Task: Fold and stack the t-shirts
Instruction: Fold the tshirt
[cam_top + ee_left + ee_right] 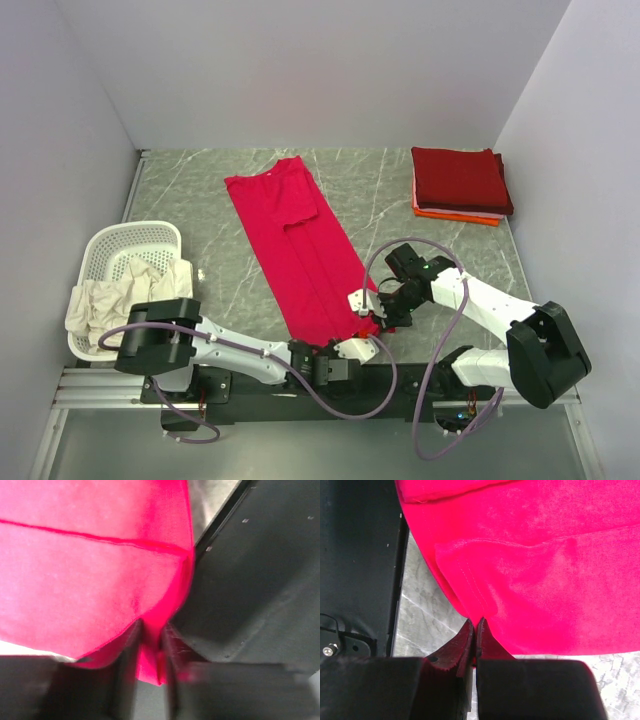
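A bright crimson-red t-shirt (298, 248) lies folded into a long strip slanting from the back middle to the near edge of the table. My left gripper (340, 358) is shut on its near hem; the cloth (150, 657) is pinched between the fingers in the left wrist view. My right gripper (372, 312) is shut on the near right corner of the same shirt (530, 580), its tips pressed together at the hem. A folded stack stands at the back right: dark maroon-red shirts (460, 178) on a pink one and an orange one (455, 215).
A white slotted laundry basket (118, 262) at the left holds cream-white cloth (110, 298) that hangs over its rim. Grey walls close in the table on three sides. The black base rail (250, 385) runs along the near edge.
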Robot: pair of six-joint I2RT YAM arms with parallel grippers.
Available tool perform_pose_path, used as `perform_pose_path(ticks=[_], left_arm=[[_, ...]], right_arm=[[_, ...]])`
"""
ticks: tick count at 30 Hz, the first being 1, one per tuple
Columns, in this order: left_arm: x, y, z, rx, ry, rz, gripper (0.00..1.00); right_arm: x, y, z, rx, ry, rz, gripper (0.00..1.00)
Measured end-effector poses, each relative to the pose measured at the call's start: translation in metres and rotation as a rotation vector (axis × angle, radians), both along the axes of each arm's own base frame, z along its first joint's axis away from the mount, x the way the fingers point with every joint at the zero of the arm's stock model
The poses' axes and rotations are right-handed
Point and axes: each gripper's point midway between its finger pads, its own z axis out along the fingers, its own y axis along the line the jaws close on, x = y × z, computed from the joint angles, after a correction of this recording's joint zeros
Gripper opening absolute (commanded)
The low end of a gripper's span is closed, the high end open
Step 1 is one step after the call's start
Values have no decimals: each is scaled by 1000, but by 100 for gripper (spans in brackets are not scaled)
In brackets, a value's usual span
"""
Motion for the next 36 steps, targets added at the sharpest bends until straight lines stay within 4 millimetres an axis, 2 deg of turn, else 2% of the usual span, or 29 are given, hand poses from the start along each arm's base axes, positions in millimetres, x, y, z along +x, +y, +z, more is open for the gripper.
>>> perform_pose_path(ticks=[3, 5, 9, 12, 15, 18, 21, 25, 29, 32, 36], left_arm=[[-1, -1, 0, 2, -2, 12, 6], [0, 0, 0, 8, -11, 18, 1], [1, 2, 0, 15, -19, 19, 0], [1, 3, 8, 0, -20, 16, 0], [5, 0, 27, -55, -17, 26, 0], [20, 1, 52, -150, -13, 64, 0], [48, 11, 75, -249, -9, 136, 0], [104, 36, 100, -370, -24, 289, 0], [170, 70, 115, -450, -56, 457, 0], [213, 97, 112, -460, -76, 565, 0], [252, 123, 87, -405, -49, 651, 0]], right_arm=[[-1, -1, 1, 4, 9, -2, 0], [-2, -1, 1, 6, 15, -6, 0], [0, -1, 5, 10, 17, -15, 0], [8, 4, 15, 24, 4, -31, 0], [24, 14, 32, 43, -18, -59, 0], [48, 27, 47, 56, -29, -95, 0], [68, 37, 52, 51, -17, -136, 0], [102, 55, 57, 34, 8, -204, 0], [157, 80, 64, 35, -19, -285, 0], [198, 97, 67, 28, -38, -344, 0], [252, 117, 69, 29, -90, -418, 0]])
